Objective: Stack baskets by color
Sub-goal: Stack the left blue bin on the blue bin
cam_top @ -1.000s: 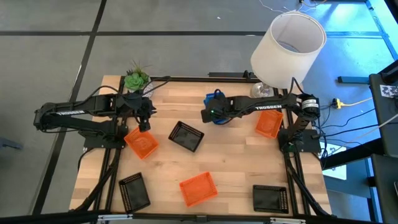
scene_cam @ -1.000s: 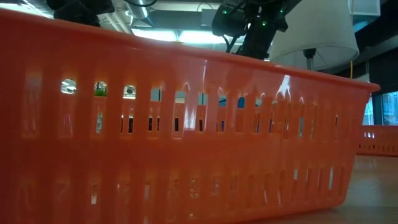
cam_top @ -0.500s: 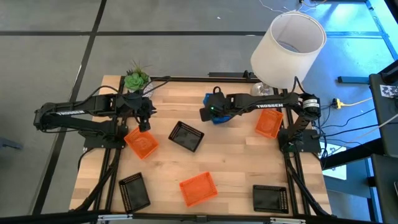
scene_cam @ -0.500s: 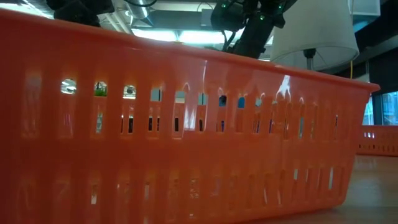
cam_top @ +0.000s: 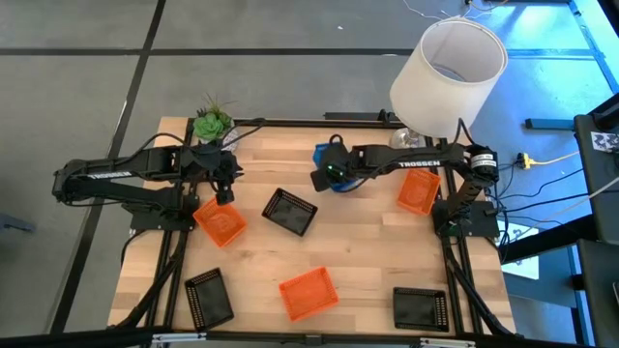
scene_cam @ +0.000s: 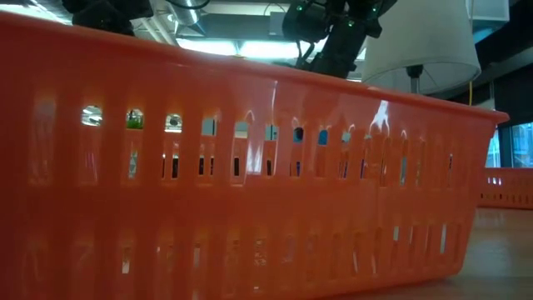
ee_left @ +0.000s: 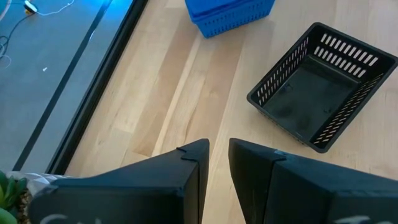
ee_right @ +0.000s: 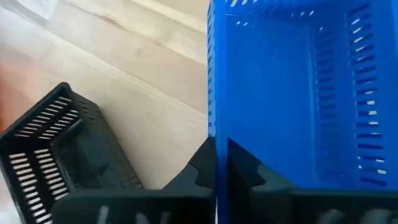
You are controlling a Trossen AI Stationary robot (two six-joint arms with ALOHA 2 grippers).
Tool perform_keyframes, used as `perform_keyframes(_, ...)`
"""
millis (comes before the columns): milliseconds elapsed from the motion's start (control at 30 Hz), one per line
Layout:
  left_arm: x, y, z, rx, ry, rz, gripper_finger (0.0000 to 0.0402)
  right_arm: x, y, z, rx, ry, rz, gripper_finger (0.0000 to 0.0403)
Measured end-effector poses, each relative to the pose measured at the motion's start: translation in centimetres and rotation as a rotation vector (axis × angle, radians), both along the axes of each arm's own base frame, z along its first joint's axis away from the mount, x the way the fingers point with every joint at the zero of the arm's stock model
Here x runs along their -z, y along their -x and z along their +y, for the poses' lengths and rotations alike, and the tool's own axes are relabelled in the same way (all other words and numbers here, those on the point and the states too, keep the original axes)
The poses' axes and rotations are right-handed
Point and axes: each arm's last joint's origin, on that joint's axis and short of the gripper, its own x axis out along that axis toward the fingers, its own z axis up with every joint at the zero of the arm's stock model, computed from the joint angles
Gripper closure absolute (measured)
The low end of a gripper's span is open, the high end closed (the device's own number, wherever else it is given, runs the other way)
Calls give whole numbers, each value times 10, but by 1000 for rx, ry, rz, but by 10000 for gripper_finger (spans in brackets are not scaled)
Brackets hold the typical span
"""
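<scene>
While the wooden table (cam_top: 358,242) fills most of the high view, a big white lamp shade (cam_top: 448,74) stands over its far right corner and a green plant (cam_top: 212,122) sits at the far left corner. Both dark arms reach in over the far half of the table. Across the top lie the baskets: an orange basket (cam_top: 220,221) on the left, touching or just under the left gripper (cam_top: 226,196); a black basket (cam_top: 289,211) near the middle, tilted; a second orange basket (cam_top: 309,293) toward the near edge, the same one whose slotted wall fills the low view; a third orange basket (cam_top: 418,192) on the right, partly under the right arm; and two more black baskets, one at the near left (cam_top: 208,298) and one at the near right (cam_top: 420,308). The blue basket (ee_right: 298,87) sits at the far middle of the table, with the right gripper (ee_right: 216,163) at it; that gripper's fingers are pinched tight on the basket's thin side wall, one finger inside and one outside. The left gripper's fingers (ee_left: 186,171) stand a narrow gap apart with nothing between them, above bare wood.
</scene>
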Motion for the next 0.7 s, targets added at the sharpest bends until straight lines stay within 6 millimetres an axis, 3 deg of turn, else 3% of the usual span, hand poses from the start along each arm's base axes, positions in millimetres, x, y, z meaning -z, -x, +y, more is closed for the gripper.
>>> perform_keyframes(367, 0, 0, 0, 0, 0, 0, 347, -28, -1, 10, 15, 88, 65, 399)
perform_keyframes(500, 0, 0, 0, 0, 0, 0, 347, -25, -2, 14, 48, 111, 80, 400)
perform_keyframes(700, 0, 0, 0, 0, 0, -1, 347, -3, -10, 13, 65, 111, 150, 401)
